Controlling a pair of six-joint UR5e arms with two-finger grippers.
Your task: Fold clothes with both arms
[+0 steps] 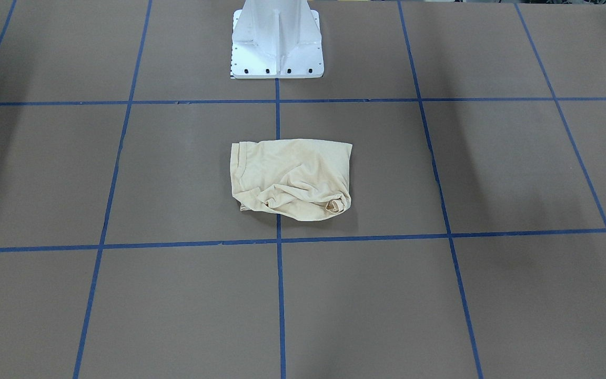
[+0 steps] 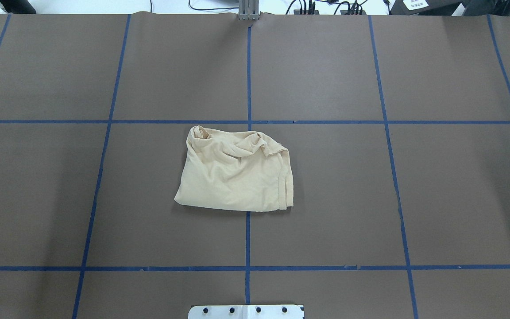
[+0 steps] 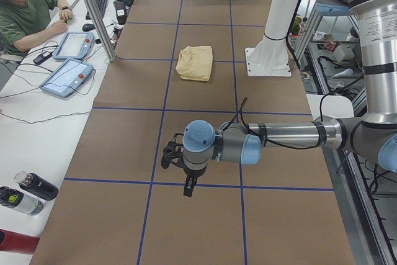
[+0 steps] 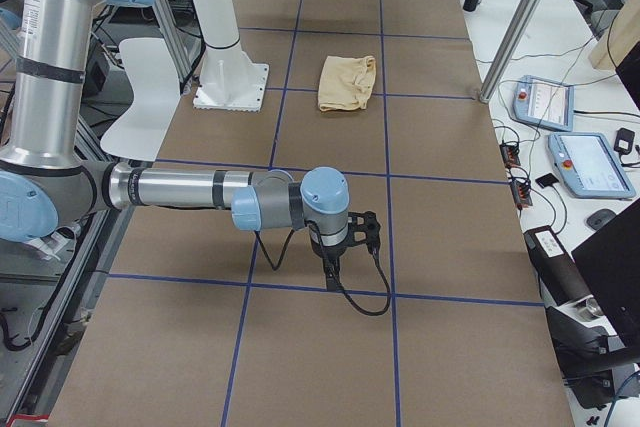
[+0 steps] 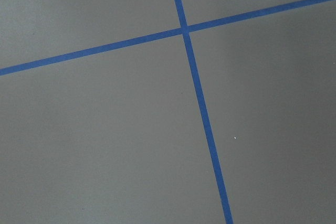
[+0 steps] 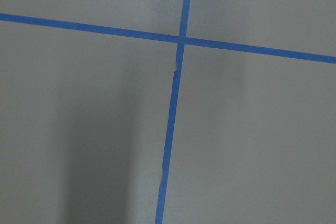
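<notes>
The cream-yellow T-shirt lies folded into a rumpled rectangle in the middle of the brown table, across a blue tape line; it also shows in the overhead view and both side views. Its print is hidden. My left gripper hangs over the table far from the shirt, near the table's left end. My right gripper hangs likewise near the right end. Both show only in side views, so I cannot tell whether they are open or shut. Both wrist views show only bare table and tape lines.
The white pedestal base stands behind the shirt. An operator sits across the table by teach pendants. Aluminium posts stand at the far table edge. Bottles lie on the side bench.
</notes>
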